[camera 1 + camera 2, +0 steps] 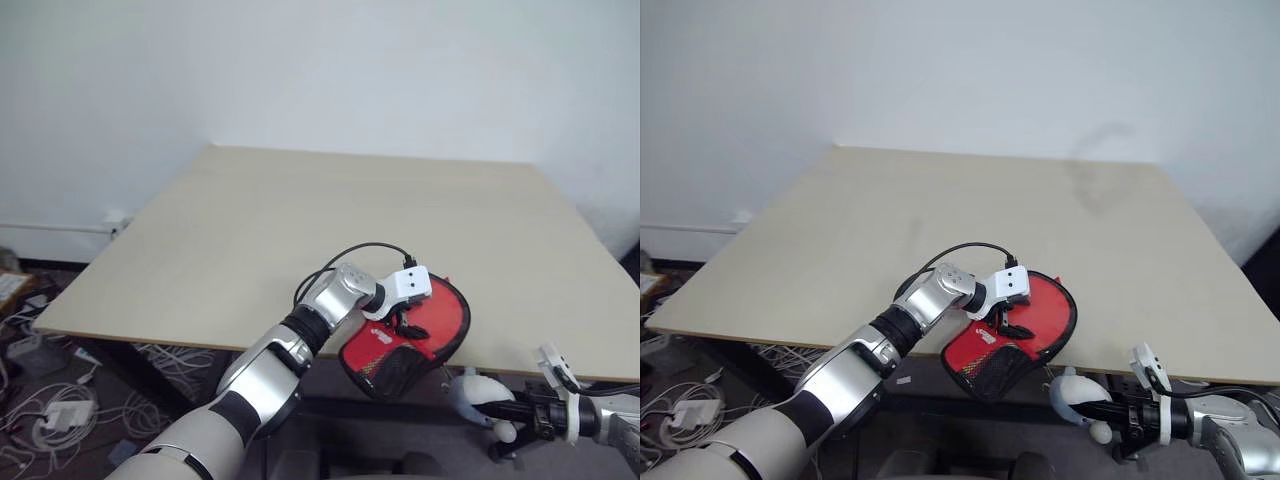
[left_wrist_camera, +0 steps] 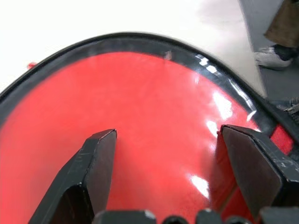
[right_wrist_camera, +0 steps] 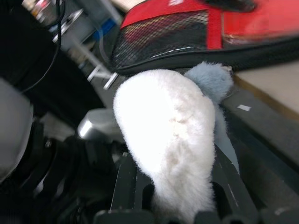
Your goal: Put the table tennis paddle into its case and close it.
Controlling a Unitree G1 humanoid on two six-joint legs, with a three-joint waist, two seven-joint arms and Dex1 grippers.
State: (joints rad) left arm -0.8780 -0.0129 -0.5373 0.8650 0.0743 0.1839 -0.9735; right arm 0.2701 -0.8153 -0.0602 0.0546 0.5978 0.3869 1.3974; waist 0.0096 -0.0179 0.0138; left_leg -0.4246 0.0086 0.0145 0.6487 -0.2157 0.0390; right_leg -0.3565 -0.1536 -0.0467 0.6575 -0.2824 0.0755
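Spread wide, left gripper over the clear window of the red case, fingers just above its shiny panel. Case lying closed at the table's near edge, mesh end hanging past it. White print unreadable. Farther right, below the edge, right gripper pinching a fluffy white toy.

A light wooden table is seen across the middle of the frame before a white wall. Tangled cables lie on the floor at lower left. A white fluffy object is seen at lower right, below the table's near edge.
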